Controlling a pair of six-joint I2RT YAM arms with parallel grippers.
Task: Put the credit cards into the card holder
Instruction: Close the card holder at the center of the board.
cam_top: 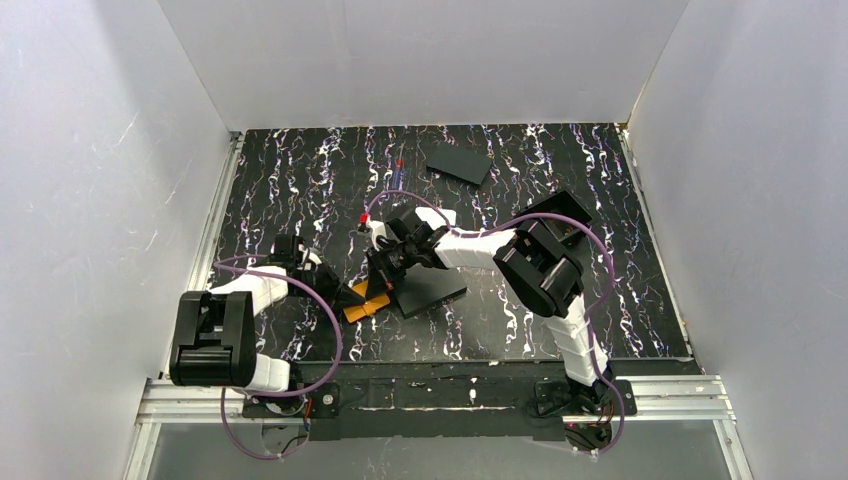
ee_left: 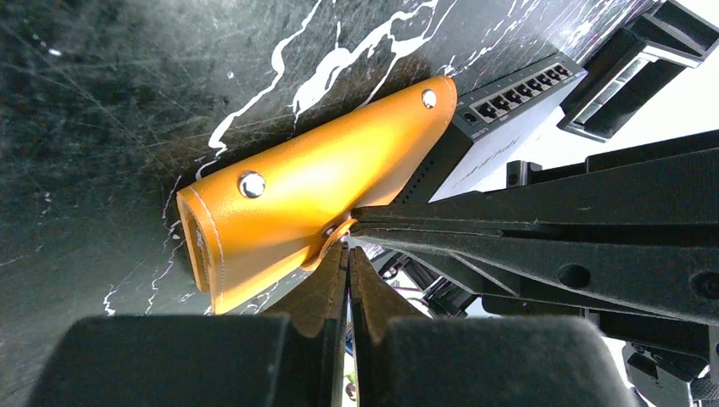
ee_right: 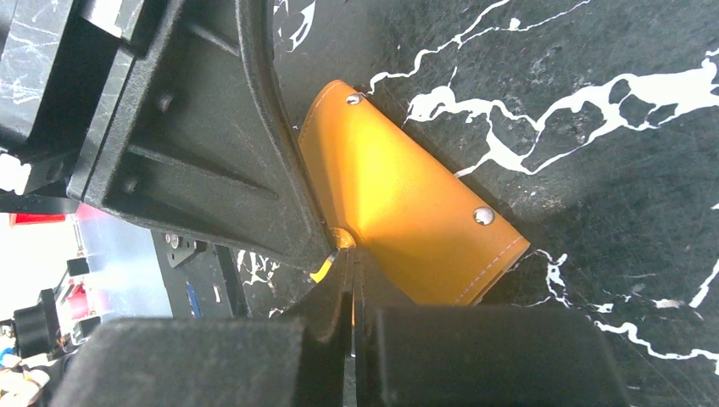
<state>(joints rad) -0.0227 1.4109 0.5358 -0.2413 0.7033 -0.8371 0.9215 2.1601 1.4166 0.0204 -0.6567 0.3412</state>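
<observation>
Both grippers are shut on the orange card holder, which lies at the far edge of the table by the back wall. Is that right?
Not quite: the top external view shows the card holder lying on the near half of the table, not at its far edge. The left gripper and right gripper do have their fingers shut on it.

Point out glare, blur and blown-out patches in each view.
Top external: even light, sharp, the card holder tiny and half hidden. Left wrist: sheen on the card holder, near fingers blurred, upper right blown white. Right wrist: same sheen, blurred near fingers, lower left washed out.
</observation>
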